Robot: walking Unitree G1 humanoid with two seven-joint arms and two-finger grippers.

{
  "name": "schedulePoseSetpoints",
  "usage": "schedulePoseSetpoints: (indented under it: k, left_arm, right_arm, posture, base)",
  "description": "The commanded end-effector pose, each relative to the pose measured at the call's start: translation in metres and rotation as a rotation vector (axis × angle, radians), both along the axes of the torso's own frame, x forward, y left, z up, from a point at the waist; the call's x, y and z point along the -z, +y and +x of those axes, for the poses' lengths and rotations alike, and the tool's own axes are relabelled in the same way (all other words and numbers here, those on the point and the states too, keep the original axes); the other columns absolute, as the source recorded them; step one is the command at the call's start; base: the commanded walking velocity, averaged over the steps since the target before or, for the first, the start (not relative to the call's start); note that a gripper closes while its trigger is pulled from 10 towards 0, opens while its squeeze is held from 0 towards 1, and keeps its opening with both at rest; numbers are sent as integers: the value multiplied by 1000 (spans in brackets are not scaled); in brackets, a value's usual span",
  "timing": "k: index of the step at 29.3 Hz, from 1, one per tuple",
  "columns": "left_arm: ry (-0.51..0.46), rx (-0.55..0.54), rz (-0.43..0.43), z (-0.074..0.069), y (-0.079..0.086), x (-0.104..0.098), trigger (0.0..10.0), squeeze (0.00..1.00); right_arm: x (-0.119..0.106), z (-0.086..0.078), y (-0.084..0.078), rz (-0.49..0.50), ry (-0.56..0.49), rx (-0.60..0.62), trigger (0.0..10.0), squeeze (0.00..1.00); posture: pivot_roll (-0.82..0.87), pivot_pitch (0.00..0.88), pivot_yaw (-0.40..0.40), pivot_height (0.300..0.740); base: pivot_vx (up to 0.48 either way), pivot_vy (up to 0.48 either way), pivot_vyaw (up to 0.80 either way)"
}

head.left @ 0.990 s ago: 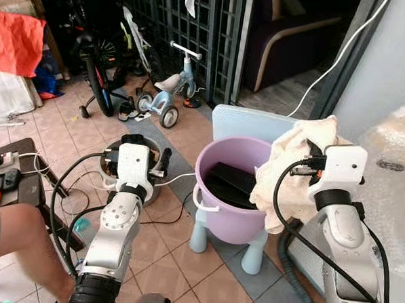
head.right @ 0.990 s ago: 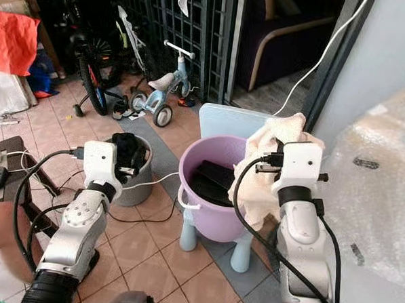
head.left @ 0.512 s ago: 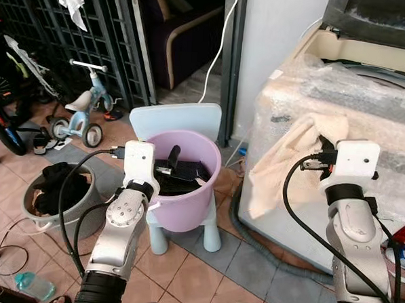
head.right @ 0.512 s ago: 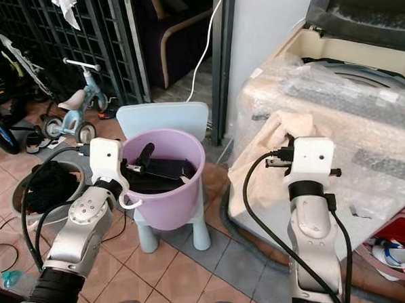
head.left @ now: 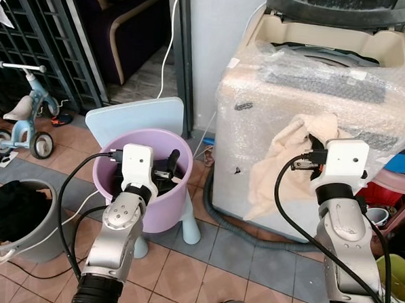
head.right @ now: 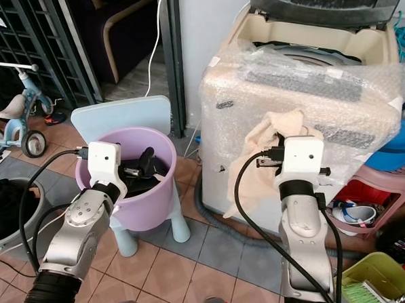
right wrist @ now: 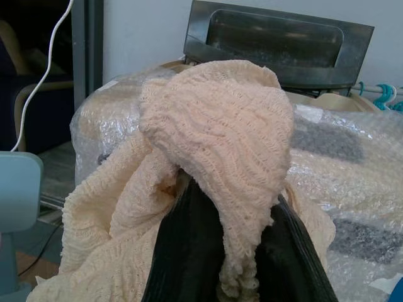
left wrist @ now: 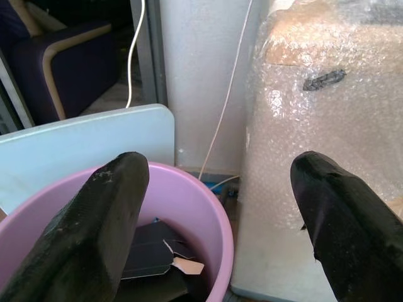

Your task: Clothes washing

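Here the head views take in the whole laundry corner, while each wrist view gives only what lies before its own fingers. At far left a grey bucket (head.left: pixel 8 226) holds dark clothes, with a child's tricycle (head.left: pixel 17 118) on the tiles behind it. Next comes a purple bucket (head.left: pixel 113 164) standing on a pale blue child's chair (head.left: pixel 133 117), with flat black objects inside. The left gripper (head.left: pixel 169 171) hovers over that bucket's mouth; the left wrist view shows its two black fingers (left wrist: pixel 94 226) spread wide apart with nothing between them, and also a small tan piece (left wrist: pixel 186 265) on the flat black objects.

Right of the bucket stands a top-loading washing machine (head.left: pixel 307 89), its body wrapped in bubble wrap and its lid raised. A dark printed mark shows through the wrap, but it cannot be read. The right gripper (right wrist: pixel 239 251), held up before the machine's front, is pinching a cream knitted cloth (head.left: pixel 283 162). The right wrist view shows the knit draped over and around the black fingers (right wrist: pixel 182 251), hiding their tips; the head views show the rest hanging down the machine's front. A pink stool (head.right: pixel 370 184) stands at far right.
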State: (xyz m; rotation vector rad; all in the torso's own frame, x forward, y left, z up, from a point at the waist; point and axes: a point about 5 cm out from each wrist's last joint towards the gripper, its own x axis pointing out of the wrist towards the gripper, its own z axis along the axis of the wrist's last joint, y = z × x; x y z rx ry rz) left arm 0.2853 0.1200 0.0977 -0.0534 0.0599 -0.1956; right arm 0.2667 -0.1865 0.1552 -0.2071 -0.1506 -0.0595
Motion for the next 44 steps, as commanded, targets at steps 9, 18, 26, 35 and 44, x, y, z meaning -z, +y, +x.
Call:
schedulePoseSetpoints:
  k: [9,18,26,35,44]
  left_arm:
    - [-16,20,-6,0,0,-6,10000,0]
    - [-6,6,-1,-2,1,-4,10000,0]
    - [-6,11,4,-3,1,-4,10000,0]
    - [-2,4,-15,-3,0,-4,10000,0]
    - [-60,-6,-52,0,2,-17,10000,0]
  right_arm:
    - [-1,-3,9,24,-17,-25,10000,0]
    - [-1,-1,11,24,-14,-37,10000,0]
    - [0,-1,13,26,-8,-43,10000,0]
    - [-2,0,13,19,-12,-47,10000,0]
    - [-22,4,29,-118,-117,-152,10000,0]
  posture:
    - [-124,42,83,740]
    - [-120,46,80,740]
    - [-122,50,78,740]
    - [-121,53,75,740]
    - [-123,50,75,740]
  base:
    - [229,-88,-536]
    - [118,-209,0]
    - [0,-240,-384]
    - [0,-141,-645]
    - [0,0,0]
